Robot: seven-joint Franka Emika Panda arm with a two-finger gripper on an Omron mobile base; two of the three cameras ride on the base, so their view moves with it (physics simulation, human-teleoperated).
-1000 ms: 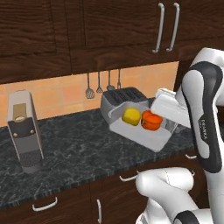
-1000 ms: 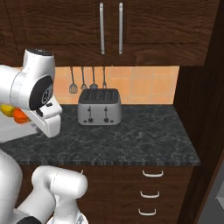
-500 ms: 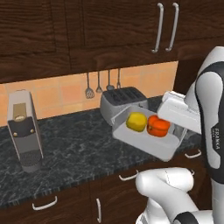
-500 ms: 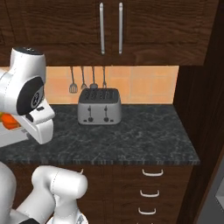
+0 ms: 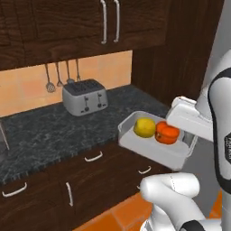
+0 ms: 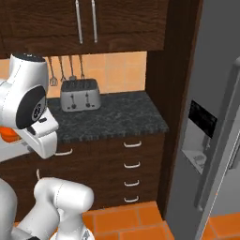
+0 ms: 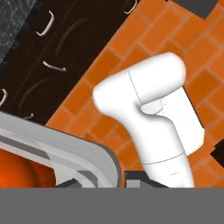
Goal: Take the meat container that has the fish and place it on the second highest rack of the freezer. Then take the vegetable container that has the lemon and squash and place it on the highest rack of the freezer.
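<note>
The vegetable container [image 5: 155, 146], a shallow grey-white tray, hangs in the air in the left base view, out past the front edge of the dark speckled tabletop [image 5: 54, 131] and above the lower drawers, tilted a little. Inside it the lemon [image 5: 144, 127] lies on the left and the squash [image 5: 167, 133] on the right, touching each other. The white hand covers the tray's right rim, so the tool itself is hidden there; whether its fingers pinch the rim cannot be told. A silver toaster [image 5: 84, 96] stands at the back of the tabletop under hanging utensils [image 5: 61, 76]. In the right base view the grey freezer [image 6: 211, 140] stands at the right with its long curved handle [image 6: 220, 140], and a sliver of the squash [image 6: 8, 133] peeks out behind the arm at the left edge. In the hand view the container's grey rim [image 7: 61, 151] runs across the lower left with the squash [image 7: 15, 173] beneath it, over an orange tiled floor [image 7: 144, 35].
</note>
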